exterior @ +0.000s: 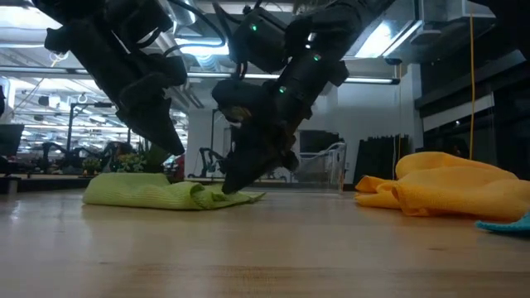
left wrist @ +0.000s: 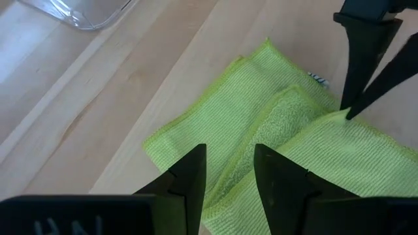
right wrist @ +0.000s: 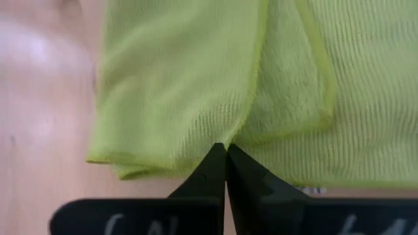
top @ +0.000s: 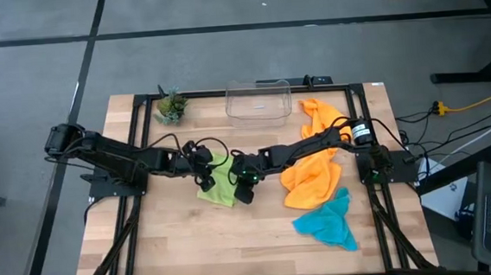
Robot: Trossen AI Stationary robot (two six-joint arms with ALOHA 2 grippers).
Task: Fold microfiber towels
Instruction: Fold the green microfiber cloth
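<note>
A lime green towel [top: 218, 184] lies partly folded on the wooden table [top: 184, 246], with one flap [left wrist: 281, 121] turned over its middle. My left gripper [left wrist: 228, 153] stands open just over the towel's left part; green cloth shows in the gap between its fingers. My right gripper [right wrist: 225, 149] is shut at the towel's right edge, with its tip [exterior: 228, 189] down at the table. An orange towel lies heaped at the right under the right arm. A teal towel [top: 328, 221] lies crumpled near the front right. My right gripper pinches the lime green towel's edge [right wrist: 230, 136] between the free ends of its two shut fingers, where the turned-over flap's hem meets that edge. The fingers [left wrist: 356, 98] slant down from the table's right side. The towel lies slack on the table.
A clear plastic bin [top: 258, 100] stands at the far middle, with a small potted plant [top: 170, 105] to its left. Black frame rails [top: 139, 97] run around the table. Bare wood shows at the front left.
</note>
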